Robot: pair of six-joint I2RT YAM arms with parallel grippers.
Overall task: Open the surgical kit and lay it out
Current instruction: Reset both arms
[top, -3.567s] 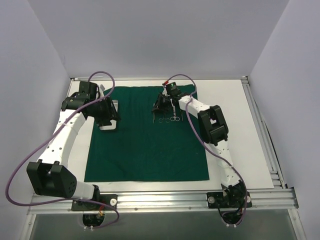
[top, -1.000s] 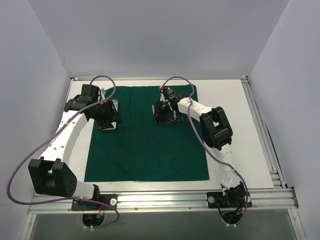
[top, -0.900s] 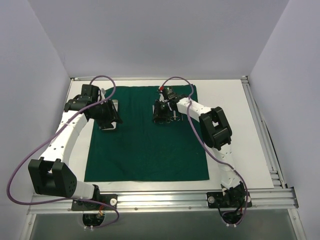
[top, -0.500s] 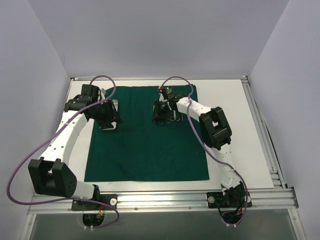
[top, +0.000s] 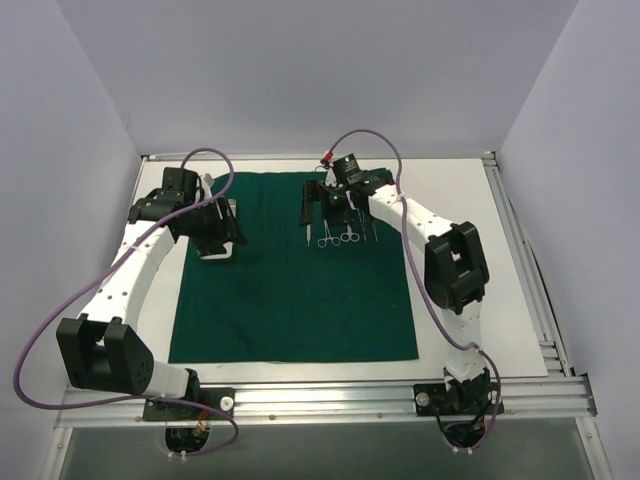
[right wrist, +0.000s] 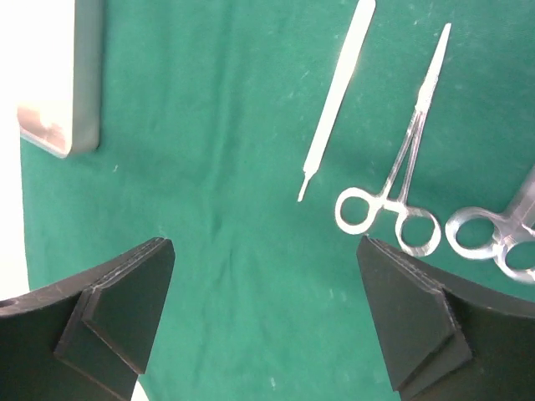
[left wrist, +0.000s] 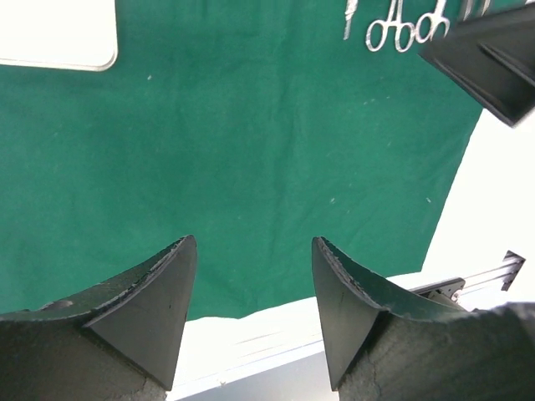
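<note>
Several thin ring-handled steel instruments [top: 340,232] lie in a row on the flat dark green cloth drape [top: 290,300] near the tabletop's far edge, with the small rectangular steel tray [left wrist: 54,33] toward the far-left corner. The right gripper [right wrist: 263,259] and left gripper [left wrist: 252,251] both gape wide and hold nothing. Best to pinch each shank squarely without bunching the cloth.

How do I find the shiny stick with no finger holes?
Find the big green cloth. Near its far edge lies a row of steel tools. The stick is at the row's left end, nearest the tray; it is straight and flat, while the clamp beside it has two rings.
</note>
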